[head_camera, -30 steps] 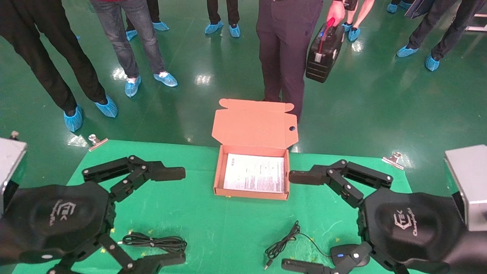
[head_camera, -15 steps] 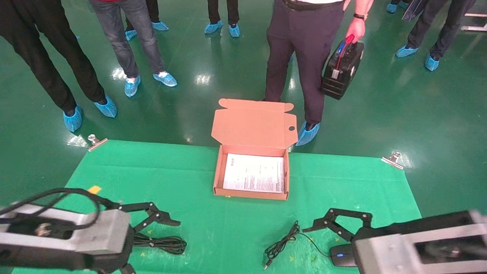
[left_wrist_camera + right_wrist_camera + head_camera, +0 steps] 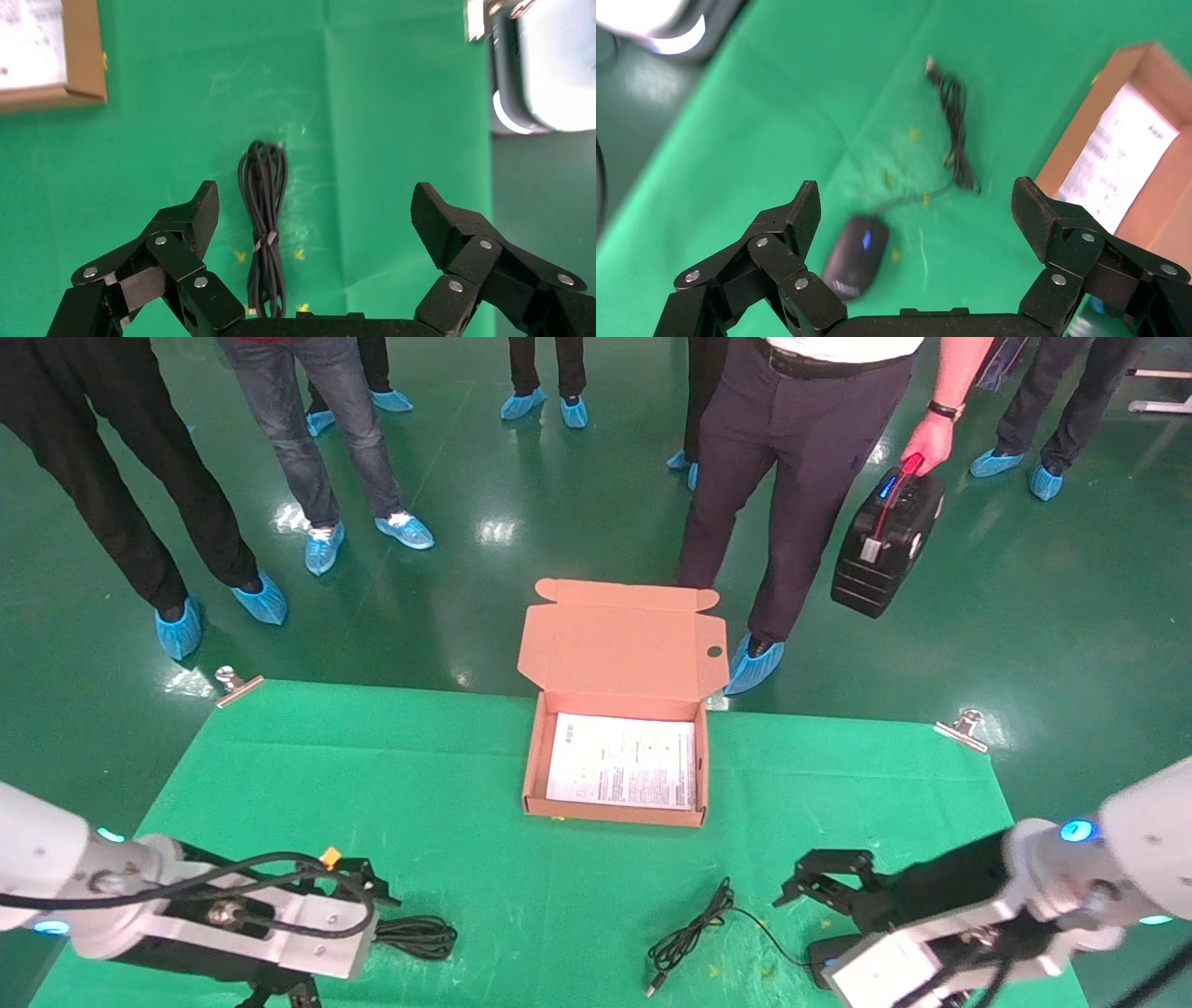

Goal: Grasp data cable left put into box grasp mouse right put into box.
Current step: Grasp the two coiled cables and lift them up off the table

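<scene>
cable position: the bundled data cable (image 3: 264,232) lies on the green cloth (image 3: 447,775) between the fingers of my left gripper (image 3: 314,210), a little nearer to one finger than to the other.
cable axis: its long axis points away from my left wrist, so my fingers stand on both sides of the thin bundle and can close across it.
left gripper state: spread wide, nothing in it, still well above the cable at the near left corner of the cloth.
mouse position: the black mouse (image 3: 855,255) lies close by one finger of my right gripper (image 3: 914,210), off the middle; its cord (image 3: 956,133) runs away toward the cardboard box (image 3: 532,766).
right gripper state: spread wide and empty too.
nearer arm: left arm for the cable, right arm for the mouse; the box is well apart from both, and holds only a printed sheet (image 3: 622,761).
change from earlier: both arms have come lower and back toward the near edge, and the man with the black case (image 3: 885,544) has moved further right.
</scene>
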